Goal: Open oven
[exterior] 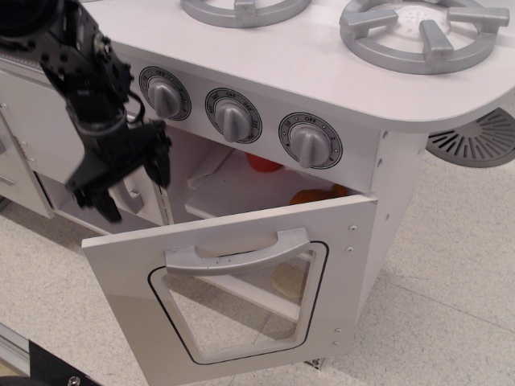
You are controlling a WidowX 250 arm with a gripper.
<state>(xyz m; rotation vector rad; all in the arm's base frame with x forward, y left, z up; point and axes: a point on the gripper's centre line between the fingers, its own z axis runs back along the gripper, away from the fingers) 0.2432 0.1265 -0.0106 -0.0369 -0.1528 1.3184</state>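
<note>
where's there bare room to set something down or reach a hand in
Bare white countertop lies between the grey burner rings and the three grey knobs. The gap above the half-open white windowed oven door is open at right; the black gripper crowds its left.

The matte black robot arm (76, 72) fills the upper left of the frame, built from blocky, angular segments with ridged, bolted-looking surfaces. Small pale specks, likely screw heads, dot the wrist section near the upper left. A thin black cable (133, 103) loops out from the arm's right side in an arc. Below it, towards the left middle of the frame, the black two-fingered gripper (133, 181) widens into a dark bracket with two stubby prongs, one shorter and squarer, the other longer and slanted. The plastic looks dull, with faint grey highlights along its edges.
</note>
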